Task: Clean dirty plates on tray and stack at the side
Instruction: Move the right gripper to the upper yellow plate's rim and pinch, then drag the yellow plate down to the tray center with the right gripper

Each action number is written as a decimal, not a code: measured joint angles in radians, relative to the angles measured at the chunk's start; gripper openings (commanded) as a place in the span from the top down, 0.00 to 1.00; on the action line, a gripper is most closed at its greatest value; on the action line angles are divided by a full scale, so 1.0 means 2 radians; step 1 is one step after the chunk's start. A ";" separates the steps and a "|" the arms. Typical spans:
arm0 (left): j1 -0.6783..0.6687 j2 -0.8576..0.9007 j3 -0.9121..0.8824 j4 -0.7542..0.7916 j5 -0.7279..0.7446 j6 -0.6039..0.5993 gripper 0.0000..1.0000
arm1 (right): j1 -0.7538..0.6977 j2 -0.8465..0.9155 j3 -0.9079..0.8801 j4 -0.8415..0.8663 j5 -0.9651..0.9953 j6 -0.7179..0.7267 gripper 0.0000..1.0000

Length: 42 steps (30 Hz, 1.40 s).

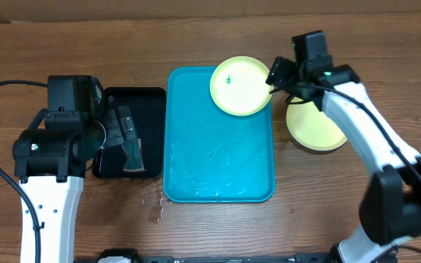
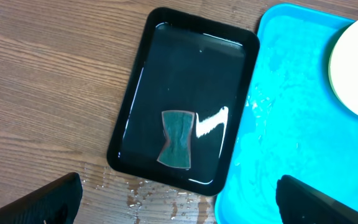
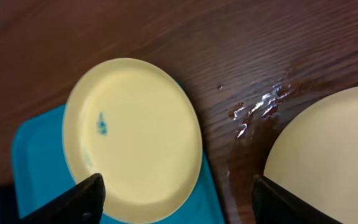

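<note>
Hovering beside plate (image 1: 240, 86), right arm (image 1: 357, 120) outstretched.

On the table (image 1: 196, 36), the tray (image 1: 218, 164) lies at centre, with a small tray (image 1: 152, 98) just beside it on the left holding a sponge (image 1: 132, 152). One plate (image 1: 240, 86) sits on the tray's far right corner, overlapping the rim; a second plate (image 1: 316, 130) lies on the table just right of the tray.

Right now you've got two pale yellow plates (image 1: 240, 85) (image 1: 316, 126) in view, count them, two; one turquoise tray (image 1: 196, 175); one smaller black tray (image 2: 185, 68); and just a single dark green sponge (image 2: 177, 138).
</note>
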<state>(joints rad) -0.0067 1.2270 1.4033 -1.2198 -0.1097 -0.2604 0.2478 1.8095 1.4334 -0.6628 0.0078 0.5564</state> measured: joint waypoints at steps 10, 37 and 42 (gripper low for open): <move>0.000 0.000 0.000 0.000 0.000 0.000 0.00 | 0.000 0.065 0.000 0.046 0.011 -0.017 0.50; 0.000 0.000 0.000 0.000 0.000 0.000 0.00 | 0.019 0.126 0.000 0.111 0.052 -0.075 0.80; 0.000 0.000 0.000 0.000 0.000 0.000 0.00 | 0.019 0.126 0.000 0.117 0.056 -0.079 0.86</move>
<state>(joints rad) -0.0067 1.2270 1.4033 -1.2194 -0.1097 -0.2607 0.2848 2.0621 1.4330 -0.4278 0.1192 0.3988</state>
